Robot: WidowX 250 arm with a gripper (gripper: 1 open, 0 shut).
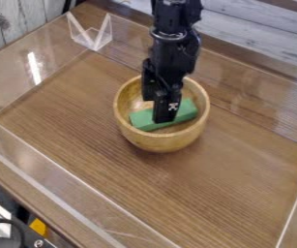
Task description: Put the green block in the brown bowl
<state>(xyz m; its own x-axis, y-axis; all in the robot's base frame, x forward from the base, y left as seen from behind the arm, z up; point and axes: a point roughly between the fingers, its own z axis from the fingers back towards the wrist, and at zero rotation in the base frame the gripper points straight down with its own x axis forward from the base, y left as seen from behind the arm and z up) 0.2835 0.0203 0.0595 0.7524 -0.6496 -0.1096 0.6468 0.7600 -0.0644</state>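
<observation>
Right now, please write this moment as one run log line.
gripper: open, down inside bowl | green block: lying in brown bowl | placement: looks done

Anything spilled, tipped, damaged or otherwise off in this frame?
Nothing stands out. The brown bowl sits upright on the wooden table, and the green block lies inside it. The claw reaches down into the bowl over the block, jaws open. No spill or damage shows.
</observation>
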